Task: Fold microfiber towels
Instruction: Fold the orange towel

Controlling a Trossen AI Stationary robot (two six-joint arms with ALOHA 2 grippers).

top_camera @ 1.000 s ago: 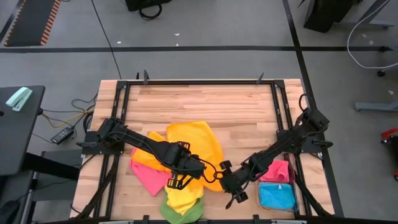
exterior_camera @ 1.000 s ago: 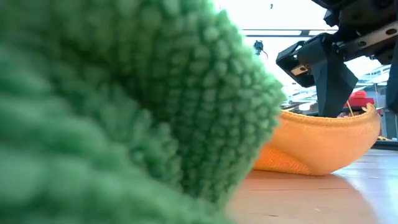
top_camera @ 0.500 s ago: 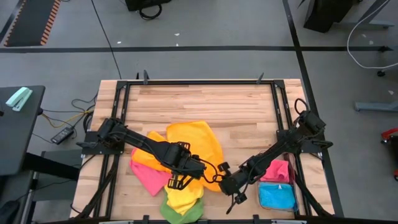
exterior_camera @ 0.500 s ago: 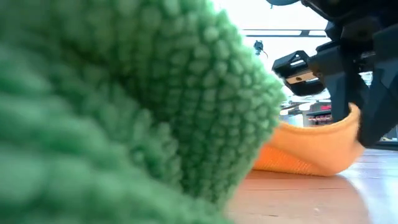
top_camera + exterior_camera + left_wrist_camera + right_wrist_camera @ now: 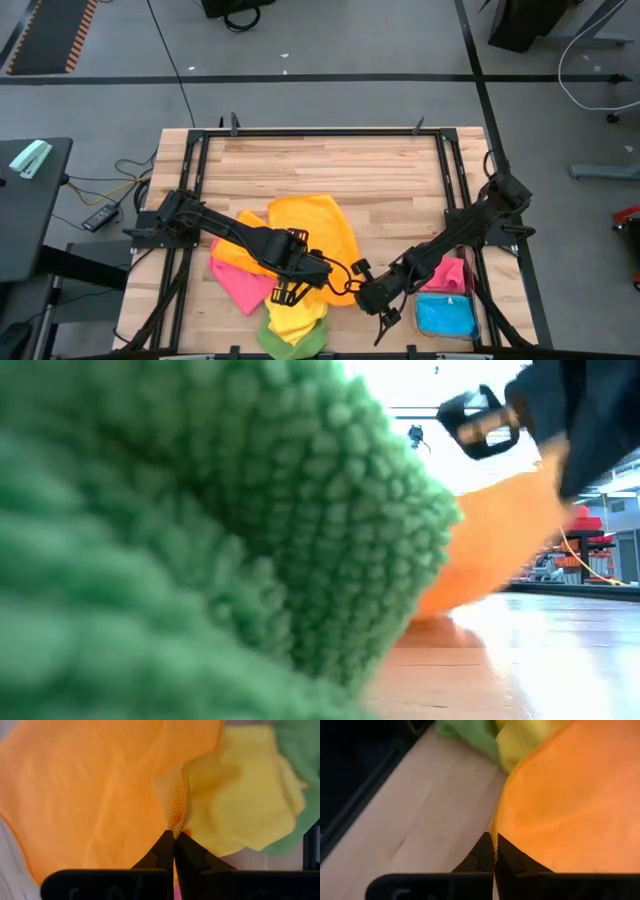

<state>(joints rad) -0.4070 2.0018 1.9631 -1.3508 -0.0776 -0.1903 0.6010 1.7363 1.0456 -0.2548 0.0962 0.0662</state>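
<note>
**Both grippers pinch the orange towel's edge**

A second ago the right gripper [image 5: 360, 291] stood with its fingers spread just beside the large soft orange microfiber towel [image 5: 310, 235]; now those fingers are clenched on the towel's hemmed edge, as the right wrist view shows [image 5: 494, 851]. In the low view the orange cloth [image 5: 490, 540], which lay low on the pale wooden slatted table [image 5: 330, 165] before, is lifted and slanting upward. The left gripper [image 5: 325, 268] has stayed pinched on another orange corner [image 5: 176, 817], close to the right gripper near the table's front edge.

Under and beside the orange towel lie a yellow microfiber towel [image 5: 295, 315], a pink one [image 5: 238, 283] and a fuzzy green one [image 5: 290, 345] at the very front, which fills most of the low view [image 5: 200, 530]. A folded blue towel [image 5: 445, 316] and a second pink towel [image 5: 448, 274] rest in the clear rectangular plastic bin [image 5: 473, 322] at the front right.

No brand, label or writing can be read anywhere.
</note>
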